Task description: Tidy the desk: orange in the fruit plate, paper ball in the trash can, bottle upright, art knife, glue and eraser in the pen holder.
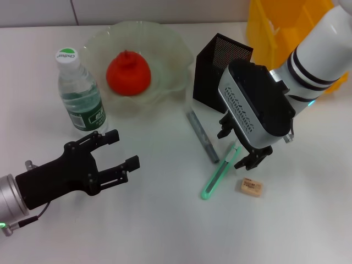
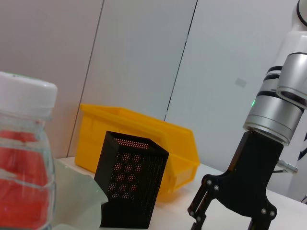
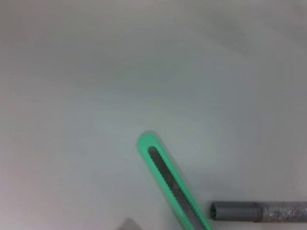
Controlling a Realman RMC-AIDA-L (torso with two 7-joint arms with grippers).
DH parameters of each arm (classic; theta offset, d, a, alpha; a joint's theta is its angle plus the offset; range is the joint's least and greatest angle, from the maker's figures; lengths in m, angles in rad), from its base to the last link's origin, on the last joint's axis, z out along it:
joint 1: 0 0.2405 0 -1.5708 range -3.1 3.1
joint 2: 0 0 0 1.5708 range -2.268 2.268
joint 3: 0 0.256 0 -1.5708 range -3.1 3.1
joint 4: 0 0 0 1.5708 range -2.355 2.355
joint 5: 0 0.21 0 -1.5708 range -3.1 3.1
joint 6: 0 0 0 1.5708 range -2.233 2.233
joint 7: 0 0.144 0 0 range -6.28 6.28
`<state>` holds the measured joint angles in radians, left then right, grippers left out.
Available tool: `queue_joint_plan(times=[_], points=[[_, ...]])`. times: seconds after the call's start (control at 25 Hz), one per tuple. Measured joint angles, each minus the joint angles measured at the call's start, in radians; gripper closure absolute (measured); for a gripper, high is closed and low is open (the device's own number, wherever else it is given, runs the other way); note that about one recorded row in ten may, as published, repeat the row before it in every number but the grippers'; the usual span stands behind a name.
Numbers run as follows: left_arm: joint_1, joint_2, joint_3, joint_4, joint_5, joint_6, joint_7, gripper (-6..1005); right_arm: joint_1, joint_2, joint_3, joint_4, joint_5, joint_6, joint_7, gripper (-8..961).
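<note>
Spread jaws of the right gripper hang over the upper end of the green art knife, one finger on either side, gripping nothing. That knife lies flat on the white desk, between the grey glue stick and the eraser. Low on the near-left side, the left gripper hovers with its fingers apart and empty, just below the upright bottle. Only the right wrist view shows the knife's dark toothed slider. The left wrist view shows the yellow bin behind the black mesh pen holder. An orange sits in the glass fruit plate. Lettering on the bottle cap is too small to read.
</note>
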<state>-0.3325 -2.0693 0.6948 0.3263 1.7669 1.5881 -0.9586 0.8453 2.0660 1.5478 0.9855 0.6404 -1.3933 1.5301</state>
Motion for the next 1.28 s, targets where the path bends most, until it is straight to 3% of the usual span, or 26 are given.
queue_joint_plan(times=[0.08,0.64,1.28], points=[[0.000,0.000,-0.001,0.000,0.000,0.000,0.000,161,0.000,0.003,-0.001,-0.004,-0.001,0.005,-0.005,182],[0.000,0.000,-0.016,0.000,-0.009,0.005,0.000,161,0.010,0.008,-0.047,-0.037,-0.016,0.050,-0.010,608],[-0.002,0.000,-0.038,0.000,-0.011,0.005,0.000,162,0.011,0.009,-0.083,-0.040,-0.017,0.080,-0.036,666]])
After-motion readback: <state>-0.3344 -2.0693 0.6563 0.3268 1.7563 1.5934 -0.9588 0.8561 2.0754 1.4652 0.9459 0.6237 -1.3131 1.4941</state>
